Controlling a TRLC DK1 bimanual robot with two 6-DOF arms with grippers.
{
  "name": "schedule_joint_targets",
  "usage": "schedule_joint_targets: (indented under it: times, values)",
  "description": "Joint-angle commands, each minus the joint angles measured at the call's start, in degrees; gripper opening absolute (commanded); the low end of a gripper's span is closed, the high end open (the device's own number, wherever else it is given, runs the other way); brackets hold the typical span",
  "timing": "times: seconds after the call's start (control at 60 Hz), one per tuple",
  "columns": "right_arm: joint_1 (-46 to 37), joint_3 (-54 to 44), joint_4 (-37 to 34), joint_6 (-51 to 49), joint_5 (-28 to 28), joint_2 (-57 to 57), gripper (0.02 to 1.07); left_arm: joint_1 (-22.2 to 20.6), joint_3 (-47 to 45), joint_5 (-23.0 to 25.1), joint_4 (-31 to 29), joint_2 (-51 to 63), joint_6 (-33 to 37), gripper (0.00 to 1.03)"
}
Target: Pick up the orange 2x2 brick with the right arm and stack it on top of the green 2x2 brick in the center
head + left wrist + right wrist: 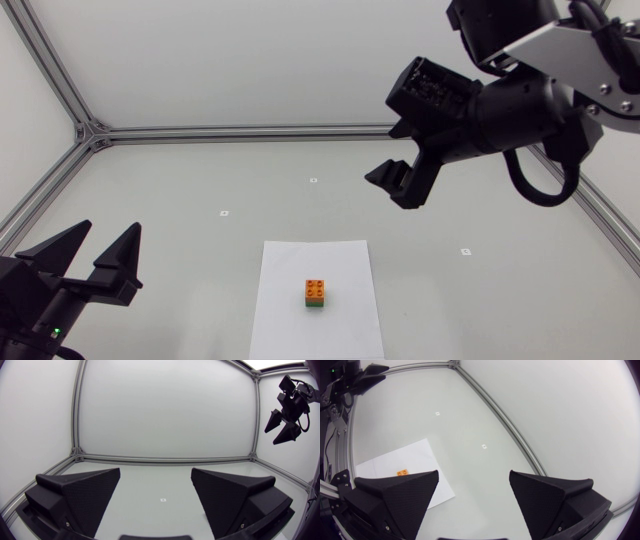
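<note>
An orange 2x2 brick point(316, 290) sits on top of a green 2x2 brick point(316, 304) on a white paper sheet point(345, 320) at the table's centre front. My right gripper point(398, 185) hangs open and empty high above the table, well up and to the right of the stack. In the right wrist view the orange brick point(402, 473) shows on the sheet point(390, 462) beside my open right gripper point(474, 491); the green brick is hidden there. My left gripper point(93, 253) rests open at the front left, seen open too in the left wrist view point(156, 491).
Small white markers point(224, 212) point(464, 251) point(313, 181) dot the white table. An aluminium frame rail point(240, 133) runs along the back and side edges. The right arm's gripper point(283, 427) shows high up in the left wrist view.
</note>
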Motion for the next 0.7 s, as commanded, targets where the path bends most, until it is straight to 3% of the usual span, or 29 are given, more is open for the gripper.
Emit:
schedule_joint_targets:
  times: [0.0,0.217,0.383,0.683]
  values:
    - [-4.7,-5.18,2.24,2.26,0.64,-4.64,1.03,-0.33,-2.35,-0.17,-0.56,-0.1,-1.07,0.99]
    - [-15.51,-18.62,12.35,1.65,5.21,-18.53,1.03,-0.33,-2.35,-0.17,-0.56,-0.1,-1.15,0.99]
    - [-23.51,-28.99,19.82,1.12,5.12,-31.36,1.03,-0.33,-2.35,-0.17,-0.56,-0.1,-1.15,0.99]
    - [-29.12,-41.66,25.69,5.67,4.47,-45.67,1.03,-0.33,-2.35,-0.17,-0.56,-0.1,-1.15,0.99]
